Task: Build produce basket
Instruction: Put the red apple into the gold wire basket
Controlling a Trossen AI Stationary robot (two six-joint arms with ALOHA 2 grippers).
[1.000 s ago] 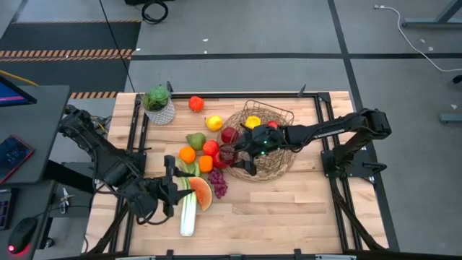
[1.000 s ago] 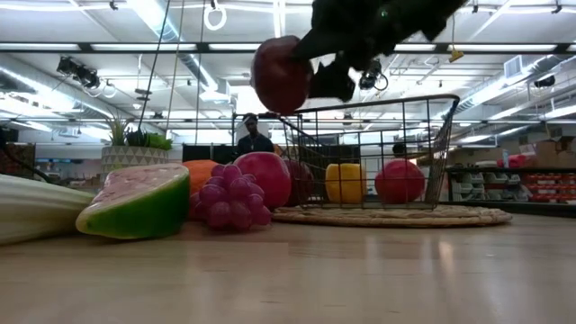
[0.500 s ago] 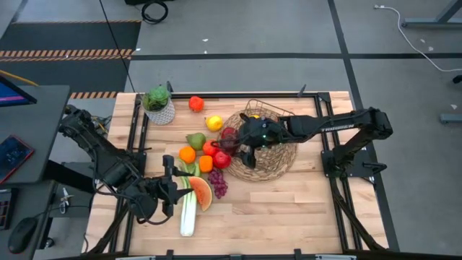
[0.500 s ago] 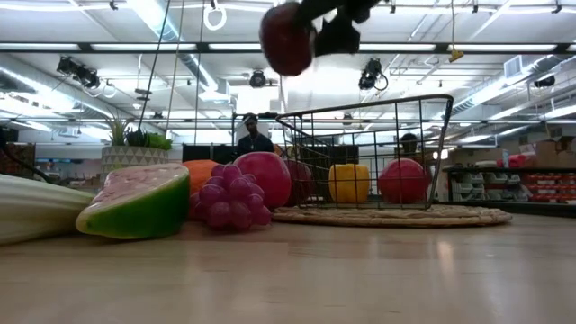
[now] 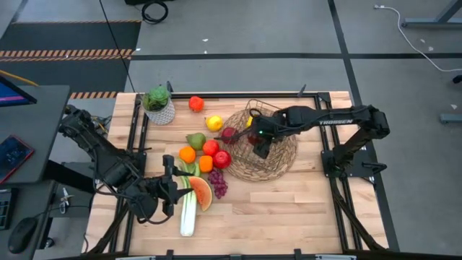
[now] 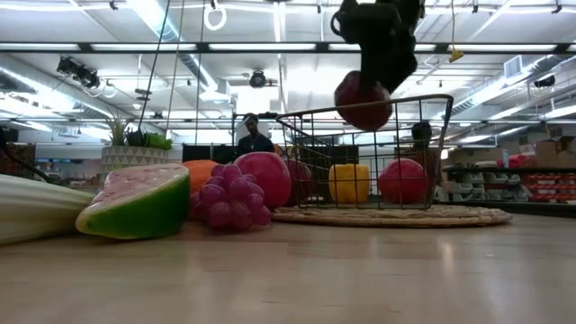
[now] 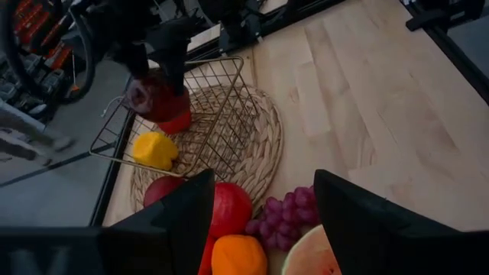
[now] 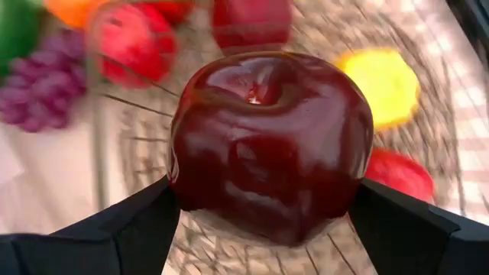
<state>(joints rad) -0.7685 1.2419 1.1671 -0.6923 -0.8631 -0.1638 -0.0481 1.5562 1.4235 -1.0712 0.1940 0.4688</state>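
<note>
Above the basket (image 5: pixel 266 144): right gripper (image 5: pixel 258 137) clamped on dark red apple (image 8: pixel 267 145), poised for release; yellow and red pieces already inside. Beside the basket: remaining produce (image 5: pixel 204 155) unloaded; left gripper (image 5: pixel 172 189) part-open, empty, near leek (image 5: pixel 188 213).

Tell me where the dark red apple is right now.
The dark red apple is held in the right gripper, hanging above the basket, over the yellow and red pieces already inside.
</note>
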